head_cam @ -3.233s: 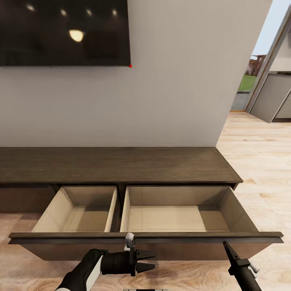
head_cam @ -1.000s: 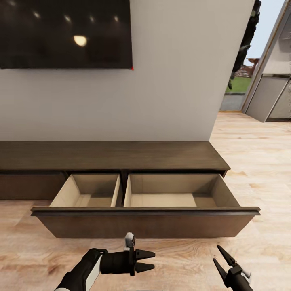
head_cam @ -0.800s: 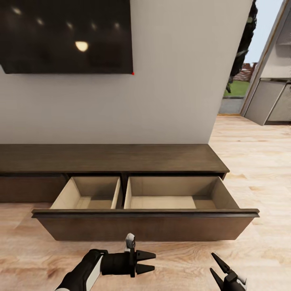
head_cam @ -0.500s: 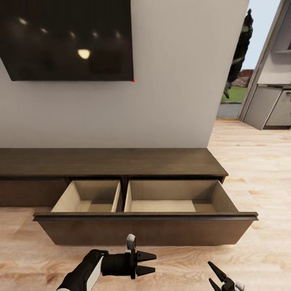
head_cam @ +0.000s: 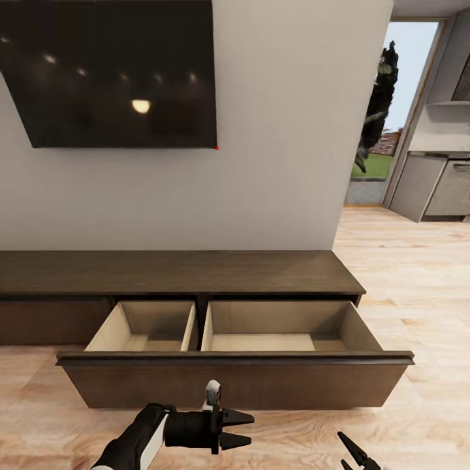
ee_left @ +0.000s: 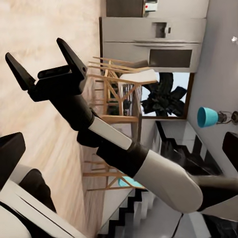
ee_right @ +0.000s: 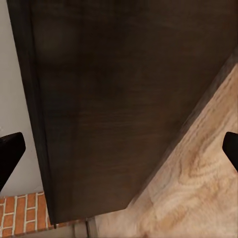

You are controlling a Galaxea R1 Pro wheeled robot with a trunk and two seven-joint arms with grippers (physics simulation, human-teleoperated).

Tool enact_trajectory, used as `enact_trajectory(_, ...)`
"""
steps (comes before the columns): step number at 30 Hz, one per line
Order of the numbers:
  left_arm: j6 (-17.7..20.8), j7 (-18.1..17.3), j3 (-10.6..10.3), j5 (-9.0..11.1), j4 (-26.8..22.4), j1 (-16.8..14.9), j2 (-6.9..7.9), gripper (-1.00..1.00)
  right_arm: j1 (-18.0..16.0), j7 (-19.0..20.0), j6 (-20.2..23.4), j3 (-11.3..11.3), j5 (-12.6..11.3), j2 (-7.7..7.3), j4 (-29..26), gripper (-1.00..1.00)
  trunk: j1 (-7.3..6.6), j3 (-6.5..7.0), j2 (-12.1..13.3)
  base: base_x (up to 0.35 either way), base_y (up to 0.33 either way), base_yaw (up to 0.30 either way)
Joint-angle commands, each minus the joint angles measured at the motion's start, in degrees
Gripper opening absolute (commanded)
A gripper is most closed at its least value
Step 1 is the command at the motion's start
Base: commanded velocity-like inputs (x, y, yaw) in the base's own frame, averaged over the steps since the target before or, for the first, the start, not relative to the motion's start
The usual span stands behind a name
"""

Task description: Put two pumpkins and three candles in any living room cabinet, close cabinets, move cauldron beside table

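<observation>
Both claws spread and empty, left claw (head_cam: 243, 429) level, right claw (head_cam: 356, 455) low, before the open cabinet (head_cam: 235, 378).

Premises are presenting as a home living room: wall-mounted television (head_cam: 117, 72) hanging above a low dark-brown cabinet (head_cam: 176, 271), pale wood floor (head_cam: 418, 274) running toward a kitchen.

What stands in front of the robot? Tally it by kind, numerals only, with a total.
Cabinet: 1
Open drawer compartments: 2
Wall screen: 1
Pincers: 2 (left pincer, right pincer, both open)
Total: 6
</observation>
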Motion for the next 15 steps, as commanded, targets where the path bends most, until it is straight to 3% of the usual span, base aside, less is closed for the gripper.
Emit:
enact_trajectory(1,0.54,-0.07,-0.15,0.23,0.0,-0.03,0.02,1.0,-0.04,0.1,0.58,-0.13,-0.33,-0.1,0.48,1.0,-0.04,0.18,0.0,0.0,0.0,0.0)
enact_trajectory(15,0.55,-0.07,-0.24,0.25,0.0,-0.03,0.06,1.0,-0.06,-0.21,0.4,0.08,-0.11,-0.67,1.4,1.0,-0.4,3.28,0.18,0.0,0.0,0.0)
